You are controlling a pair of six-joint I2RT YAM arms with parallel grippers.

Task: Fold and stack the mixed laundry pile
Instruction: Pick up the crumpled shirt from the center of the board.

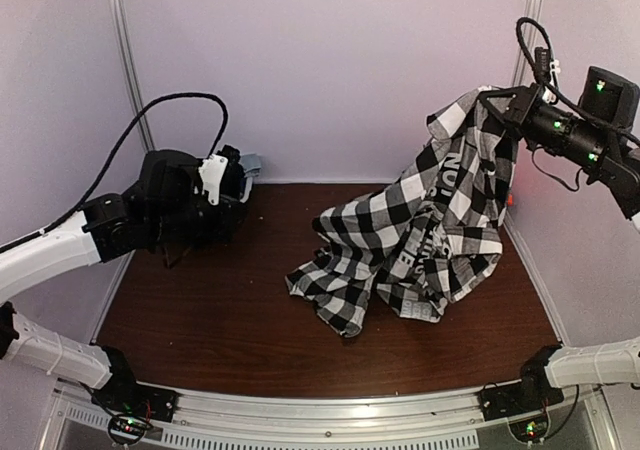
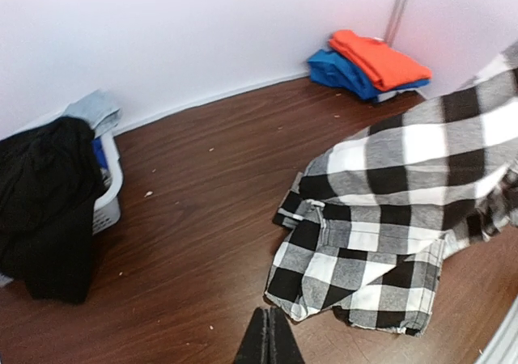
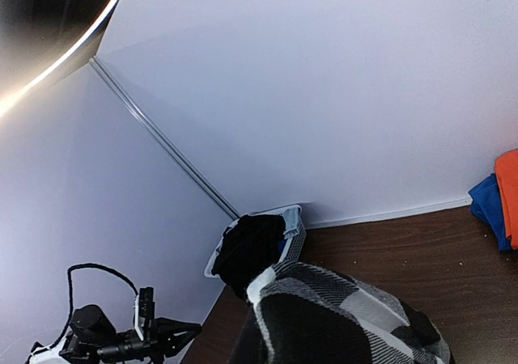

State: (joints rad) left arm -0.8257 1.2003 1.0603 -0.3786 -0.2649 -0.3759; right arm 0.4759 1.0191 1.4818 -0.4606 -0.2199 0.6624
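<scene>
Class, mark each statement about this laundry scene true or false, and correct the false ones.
1. The right gripper holds the checked shirt up by one end. True.
2. The black garment lies spread flat beside the checked shirt. False: it hangs over the white basket.
3. A folded orange garment sits on a blue garment. True.
4. The left gripper grips the checked shirt. False: its fingers are shut on nothing, apart from the shirt.
</scene>
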